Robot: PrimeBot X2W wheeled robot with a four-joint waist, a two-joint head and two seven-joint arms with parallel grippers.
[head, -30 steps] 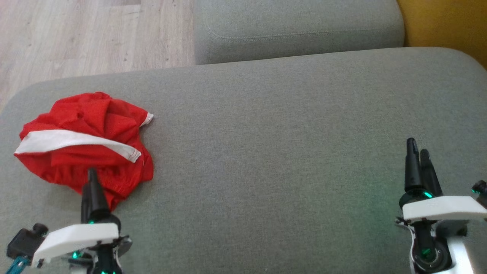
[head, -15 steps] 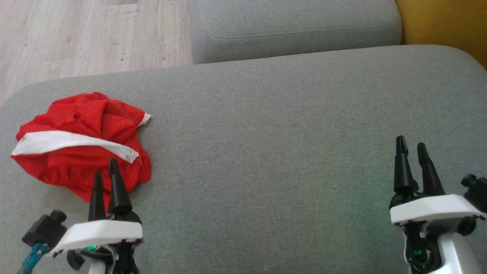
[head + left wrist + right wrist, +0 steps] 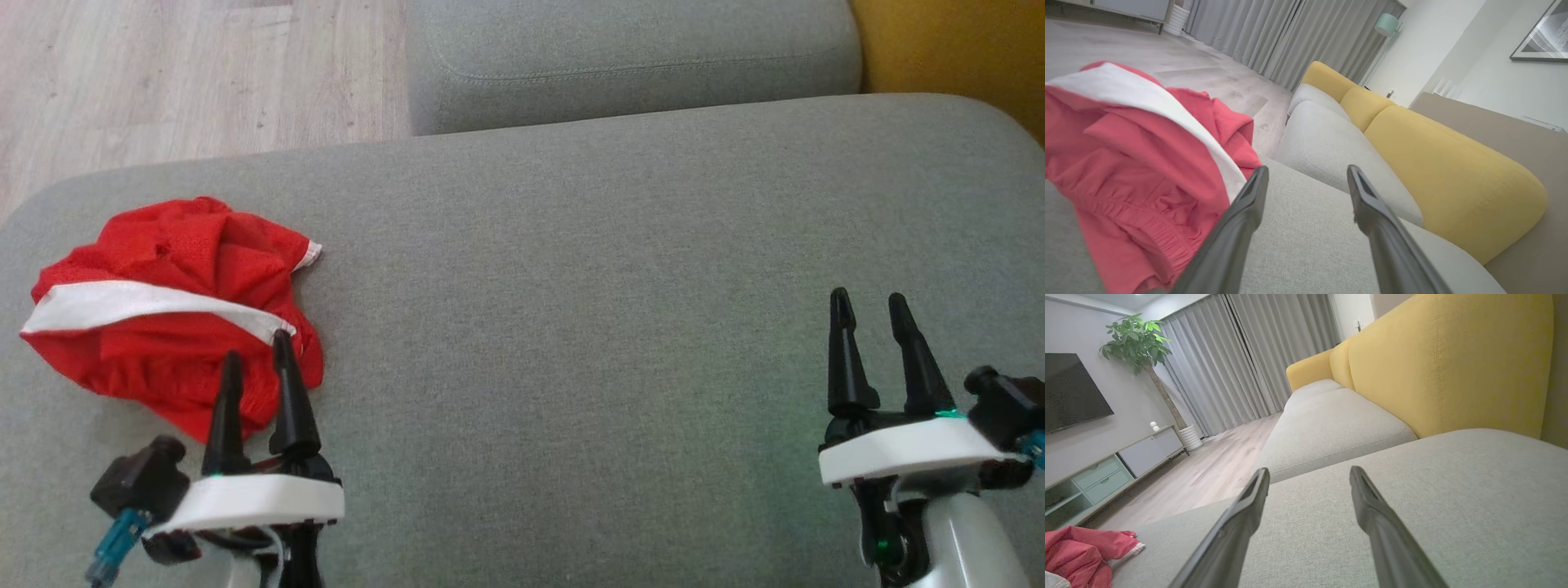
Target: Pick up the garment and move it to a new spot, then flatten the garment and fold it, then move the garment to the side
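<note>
Left claw gapes wide, empty, tips at the near hem of the crumpled red garment on the sofa seat's left end. Right claw, also wide, hovers well apart; wood floor lies beyond.

Right gripper: two dark fingers spread apart, nothing between them, poised over the near grey seat cushion.
Red garment, white trim: crumpled at that cushion's far-left end, well apart from the fingers.
Second grey cushion: butted against the near cushion's far edge.
Yellow backrest: rising along the cushion's right side.
Wooden floor, grey curtains, potted plant, television, low cabinet: beyond the cushion's left edge.
</note>
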